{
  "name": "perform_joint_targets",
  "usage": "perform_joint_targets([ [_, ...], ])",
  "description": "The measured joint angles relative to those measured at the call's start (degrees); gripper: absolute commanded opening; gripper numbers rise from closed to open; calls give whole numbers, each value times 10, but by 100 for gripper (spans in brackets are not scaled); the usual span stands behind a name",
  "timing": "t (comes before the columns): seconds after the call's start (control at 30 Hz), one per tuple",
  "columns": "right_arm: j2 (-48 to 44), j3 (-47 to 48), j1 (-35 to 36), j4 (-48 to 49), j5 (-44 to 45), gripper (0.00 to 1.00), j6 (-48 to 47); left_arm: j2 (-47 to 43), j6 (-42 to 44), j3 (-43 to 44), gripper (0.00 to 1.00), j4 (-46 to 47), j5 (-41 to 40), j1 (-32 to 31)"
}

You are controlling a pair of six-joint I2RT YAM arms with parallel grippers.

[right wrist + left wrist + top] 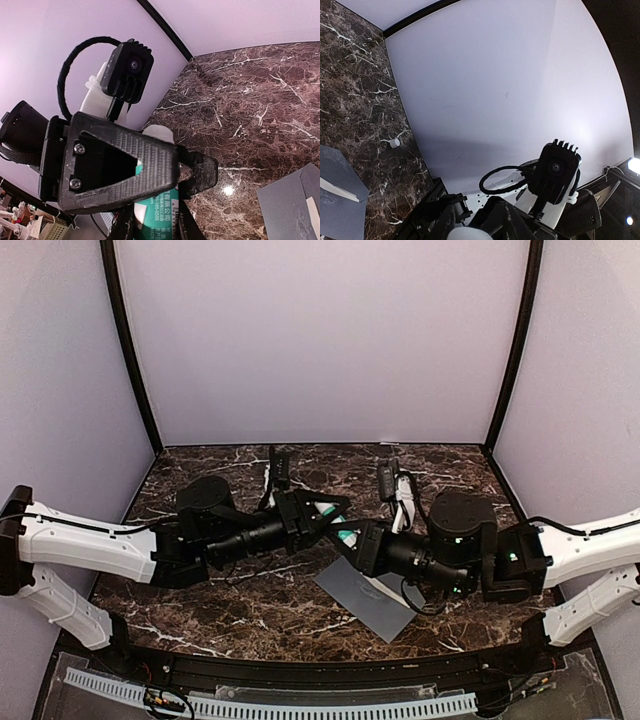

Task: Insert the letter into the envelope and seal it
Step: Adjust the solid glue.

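Observation:
The slate-grey envelope (365, 595) lies flat on the marble table, under and just in front of the two grippers. It also shows in the left wrist view, envelope (337, 200), and in the right wrist view, envelope (287, 205). A white strip (313, 210) runs along it; I cannot tell whether that is the letter. Above the table my right gripper (355, 540) is shut on a green-and-white glue stick (160, 215). My left gripper (335, 512) meets it from the left, its black fingers (150, 170) closed around the stick's white end (470, 233).
A small white round piece (394, 142) lies on the marble near the right wall. Two dark cameras stand on my grippers. White walls close the table in on three sides.

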Motion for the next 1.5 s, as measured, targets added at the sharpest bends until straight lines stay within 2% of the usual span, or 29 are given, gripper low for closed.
perform_joint_targets([
  [0.13, 0, 3, 3, -2, 5, 0, -5, 2, -14, 0, 13, 6, 1, 0],
  [0.23, 0, 4, 5, -1, 7, 15, -6, 2, -21, 0, 4, 10, 2, 0],
  [0.37, -2, 4, 5, -3, 3, 45, -3, 2, -21, -2, 1, 13, 0, 0],
  [0.47, -12, -7, 6, -5, -8, 55, 4, -2, -14, -4, 0, 14, -3, -1],
  [0.53, -24, -20, 7, -3, -18, 54, 11, -4, -11, -5, 0, 14, -4, -1],
  [0.9, -70, -61, 8, 9, -57, 24, 35, -8, 2, -7, 0, 13, -4, -1],
  [1.5, -74, -61, 8, 4, -61, 27, 30, -8, 9, -7, 0, 8, 7, -1],
])
